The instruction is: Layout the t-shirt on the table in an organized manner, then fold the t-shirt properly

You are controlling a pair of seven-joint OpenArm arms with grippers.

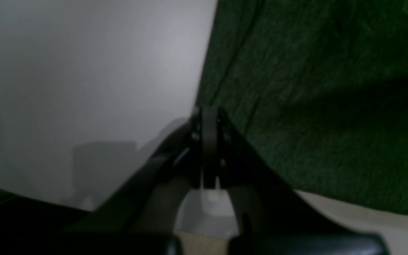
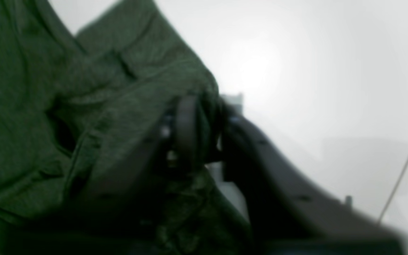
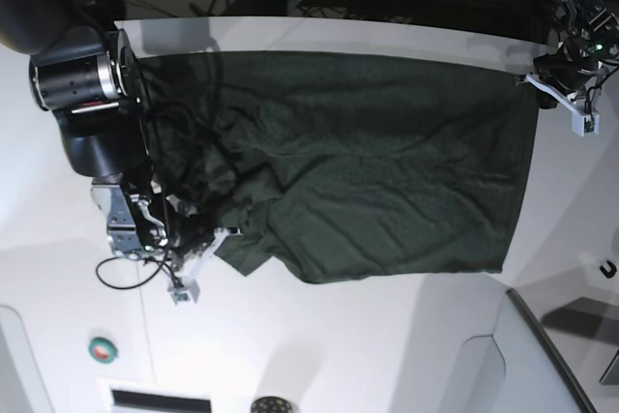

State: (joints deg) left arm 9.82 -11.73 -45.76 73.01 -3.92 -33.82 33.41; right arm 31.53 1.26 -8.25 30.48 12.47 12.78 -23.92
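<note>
1. T-shirt [image 3: 358,162]: it lies spread on the white counter [image 3: 387,355], mostly flat. Bunched folds sit beside the right claw [image 2: 204,131], and the corner at the left claw [image 1: 209,141] is drawn taut.
2. Right claw: closing on a bunched sleeve or edge of the t-shirt. Risk: the pinch may take several layers. A pull would then drag the folds outward and not open them.
3. Left claw: pressed together at the t-shirt edge. The wrist view shows fabric just beside the jaws; whether cloth is held between them cannot be told. Risk: a thin bite slips under tension.
4. Risk: if both claws pull apart unevenly, the t-shirt skews on the counter.
5. Risk: thin knit stretches, so a hard pull distorts the edge nearest either claw.
</note>
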